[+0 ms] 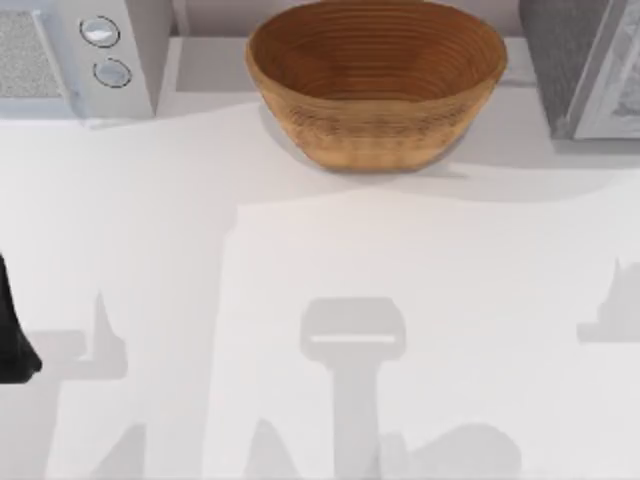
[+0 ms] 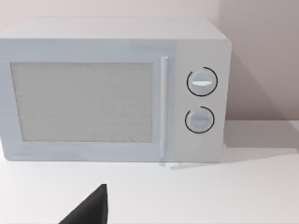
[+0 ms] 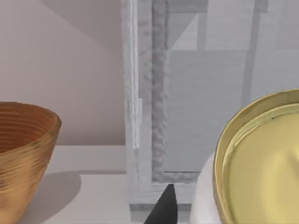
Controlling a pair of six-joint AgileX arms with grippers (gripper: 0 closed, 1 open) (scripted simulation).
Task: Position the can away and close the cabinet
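The can [image 3: 261,163], white with a gold lid, hangs right in front of the grey cabinet [image 3: 205,93] in the right wrist view. My right gripper [image 3: 187,212] is shut on the can, and one dark fingertip [image 3: 164,205] lies against its white wall. The cabinet's inside shows past its front frame. From above, the cabinet [image 1: 575,60] stands at the table's far right corner. My left gripper [image 1: 12,345] is parked at the table's left edge, and its dark tip [image 2: 91,212] points at the microwave.
A woven wooden basket [image 1: 375,75] stands at the back middle, and its rim [image 3: 23,140] sits just left of the cabinet. A white microwave [image 1: 90,50] with its door shut [image 2: 84,102] fills the back left corner.
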